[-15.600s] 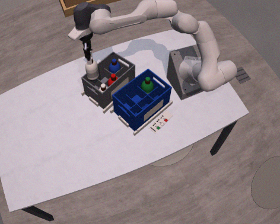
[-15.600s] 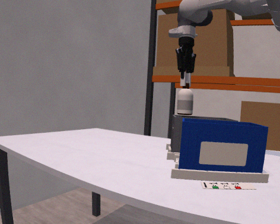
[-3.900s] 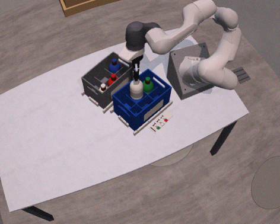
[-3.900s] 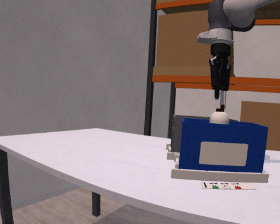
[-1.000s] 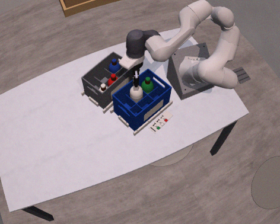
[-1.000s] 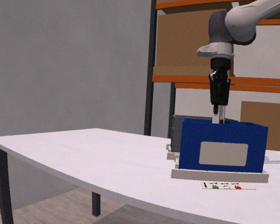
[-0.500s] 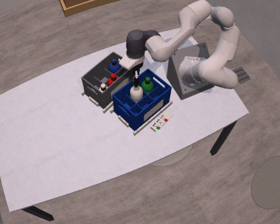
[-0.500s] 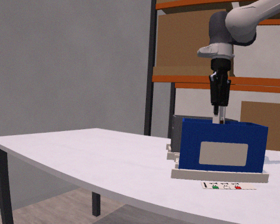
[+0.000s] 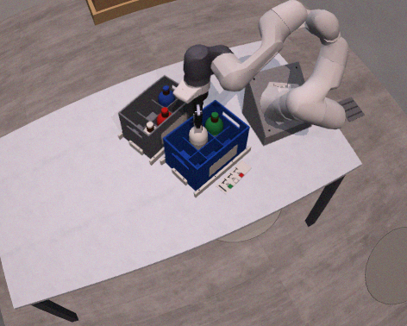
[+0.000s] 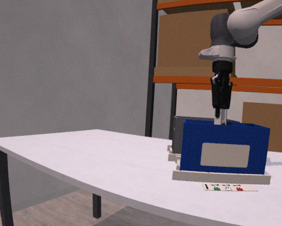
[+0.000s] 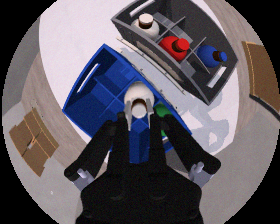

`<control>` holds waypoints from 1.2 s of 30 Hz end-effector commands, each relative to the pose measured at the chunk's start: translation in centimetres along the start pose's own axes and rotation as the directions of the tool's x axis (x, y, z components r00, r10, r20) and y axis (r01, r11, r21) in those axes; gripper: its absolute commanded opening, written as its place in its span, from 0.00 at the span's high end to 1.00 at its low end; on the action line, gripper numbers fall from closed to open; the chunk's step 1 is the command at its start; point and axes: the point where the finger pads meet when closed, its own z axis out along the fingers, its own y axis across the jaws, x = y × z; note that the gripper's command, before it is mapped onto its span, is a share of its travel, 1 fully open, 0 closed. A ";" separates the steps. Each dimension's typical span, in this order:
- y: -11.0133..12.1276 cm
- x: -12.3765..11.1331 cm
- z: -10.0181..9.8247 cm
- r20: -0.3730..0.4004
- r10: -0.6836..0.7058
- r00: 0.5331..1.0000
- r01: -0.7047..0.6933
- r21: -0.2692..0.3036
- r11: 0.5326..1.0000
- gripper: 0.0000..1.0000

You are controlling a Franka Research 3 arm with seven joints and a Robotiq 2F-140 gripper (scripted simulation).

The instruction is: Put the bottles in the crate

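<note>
My gripper point(image 9: 197, 122) is shut on the neck of a white bottle point(image 9: 198, 137) and holds it upright, partly down inside a cell of the blue crate point(image 9: 207, 144). A green bottle point(image 9: 214, 123) stands in the neighbouring cell. The grey crate point(image 9: 151, 114) beside it holds a blue bottle point(image 9: 165, 96), a red bottle point(image 9: 163, 115) and another white bottle point(image 9: 149, 127). The pick list point(image 9: 234, 177) lies on the table next to the blue crate, with green, white and red marks. In the wrist view the white bottle's cap point(image 11: 138, 98) sits between my fingers above the blue crate point(image 11: 100, 93).
The arm's grey base block point(image 9: 276, 103) stands behind the blue crate. A wooden box point(image 9: 116, 9) sits on the floor beyond the table. Shelves with cardboard boxes point(image 10: 191, 42) rise behind the table in the exterior view.
</note>
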 end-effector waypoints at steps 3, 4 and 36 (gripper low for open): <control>0.1 0.4 0.1 -0.012 0.009 1.000 -0.009 -0.002 1.000 1.00; 0.1 0.4 0.1 -0.012 0.009 1.000 -0.009 -0.002 1.000 1.00; 0.1 0.4 1.5 -0.012 0.009 1.000 -0.009 -0.002 1.000 1.00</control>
